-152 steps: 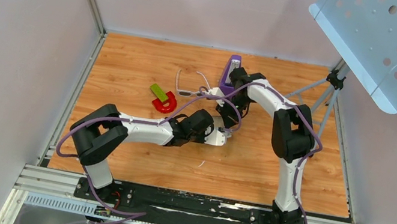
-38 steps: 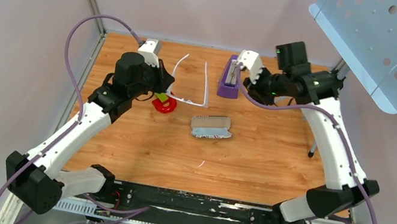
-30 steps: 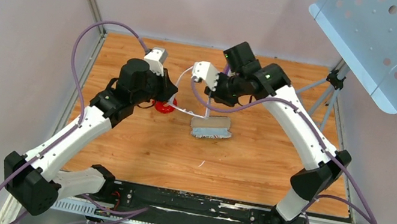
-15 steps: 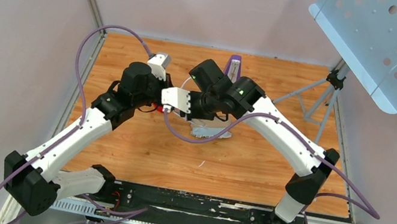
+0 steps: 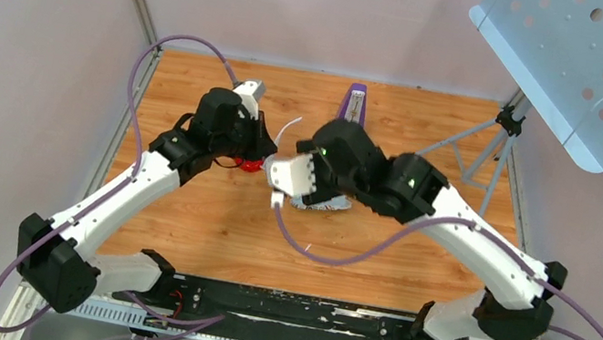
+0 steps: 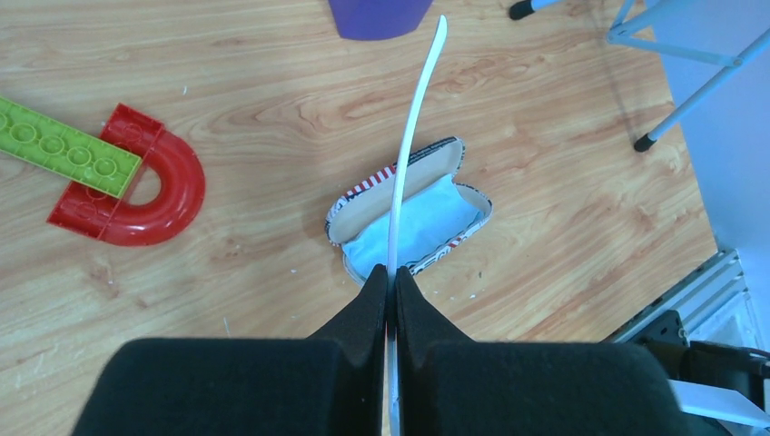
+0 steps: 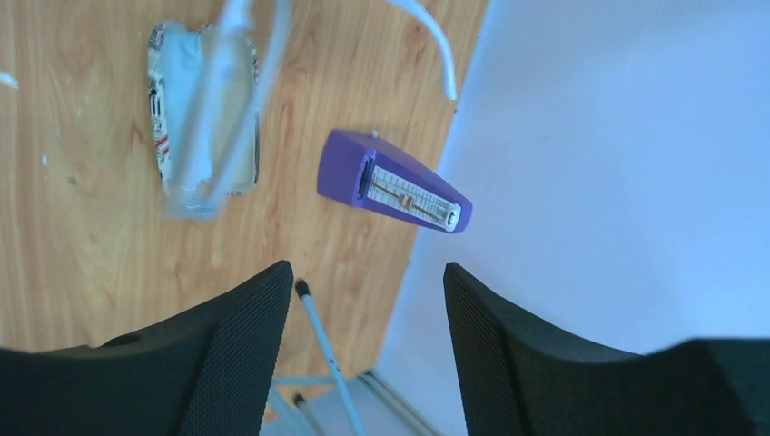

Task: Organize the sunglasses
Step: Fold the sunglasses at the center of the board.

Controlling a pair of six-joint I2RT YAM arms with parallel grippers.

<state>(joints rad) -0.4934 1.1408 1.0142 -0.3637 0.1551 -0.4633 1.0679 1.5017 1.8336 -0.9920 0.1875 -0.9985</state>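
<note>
My left gripper (image 6: 389, 277) is shut on one thin white arm of the sunglasses (image 6: 413, 154), which sticks out straight ahead of the jaws above the floor. From above, that gripper (image 5: 255, 136) is left of centre, and only a short white piece of the sunglasses (image 5: 288, 127) shows; the lenses are hidden. My right gripper (image 7: 363, 272) is open with nothing between its fingers. It hangs beside the left one (image 5: 295, 176), above the open case. A blurred pale part of the sunglasses (image 7: 227, 82) crosses the right wrist view.
The open stars-and-stripes case (image 6: 409, 213) with the light blue cloth inside lies on the wood floor (image 5: 197, 217). A red arch brick (image 6: 154, 195) and green brick (image 6: 64, 150) lie left of it. A purple metronome (image 7: 395, 186) stands at the back, with tripod legs (image 5: 486, 150) at the right.
My right gripper has opened and risen, and hangs beside the left gripper, over the case. The left gripper has taken hold of the sunglasses and has risen.
</note>
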